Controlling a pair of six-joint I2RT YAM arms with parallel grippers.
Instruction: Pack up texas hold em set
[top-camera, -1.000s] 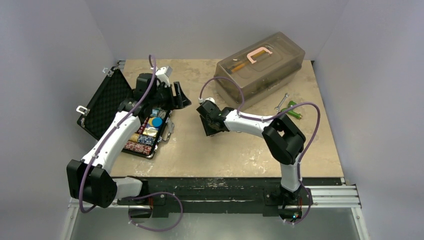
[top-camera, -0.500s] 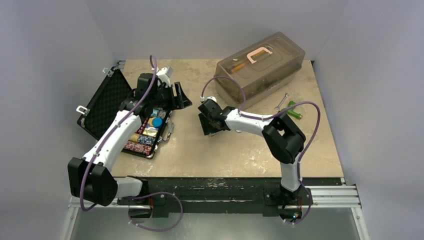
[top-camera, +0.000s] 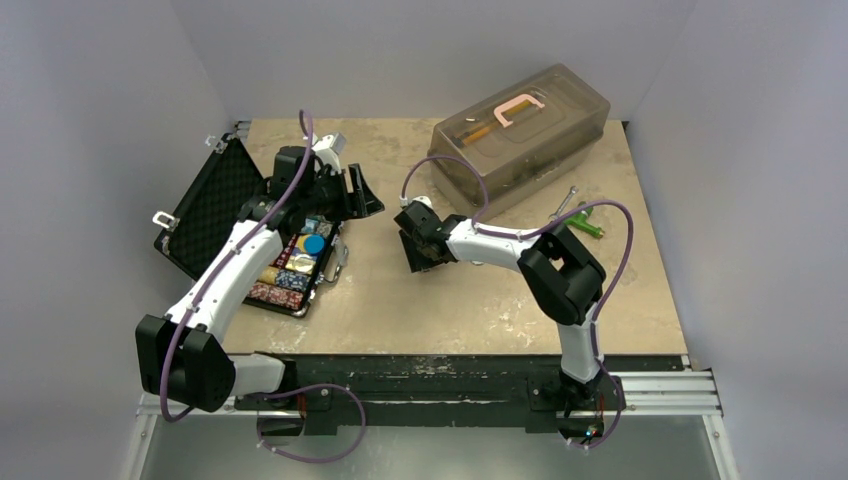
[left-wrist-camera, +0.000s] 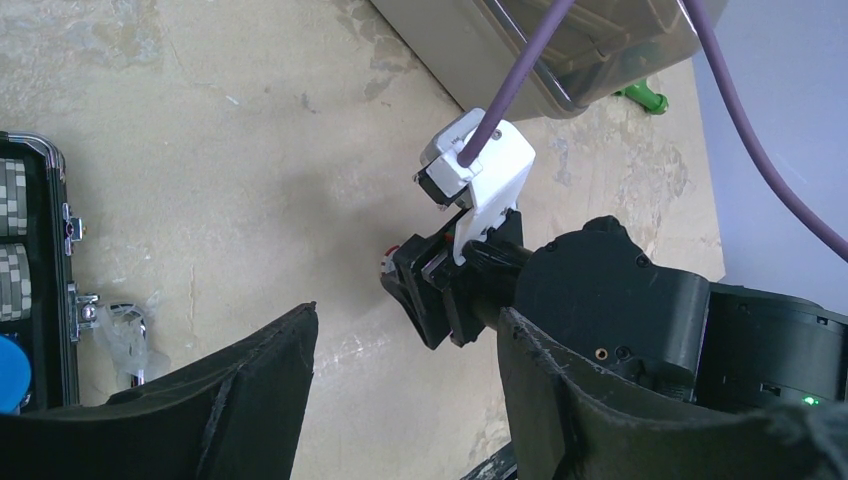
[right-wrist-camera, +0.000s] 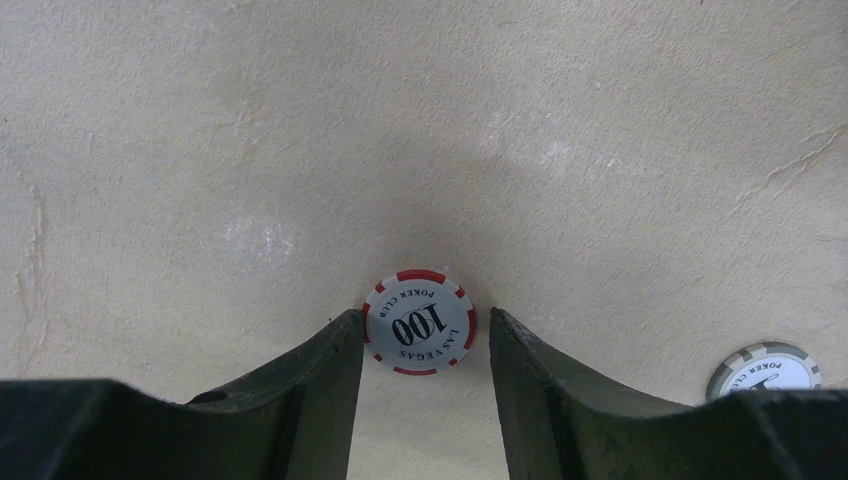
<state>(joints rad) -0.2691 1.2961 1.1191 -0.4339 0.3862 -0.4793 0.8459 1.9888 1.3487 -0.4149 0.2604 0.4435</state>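
Right gripper (right-wrist-camera: 423, 318) straddles a loose chip on bare tabletop (right-wrist-camera: 560, 120).
The red-and-white 100 chip (right-wrist-camera: 420, 337) lies flat between its parted fingers; another chip (right-wrist-camera: 765, 368) sits lower right. Left gripper (left-wrist-camera: 405, 312) gapes empty beside the open briefcase (top-camera: 212, 205), centre-left.

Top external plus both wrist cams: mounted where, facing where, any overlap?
Top external: above and behind the robot, looking down on beige table, left arm, right arm, open black hinged briefcase.
Left wrist: on left gripper, facing across table at right gripper; own fingers show.
Right wrist: looking down at red-and-white 100 poker chip between own fingers.
Shared: top and left wrist both show right gripper.
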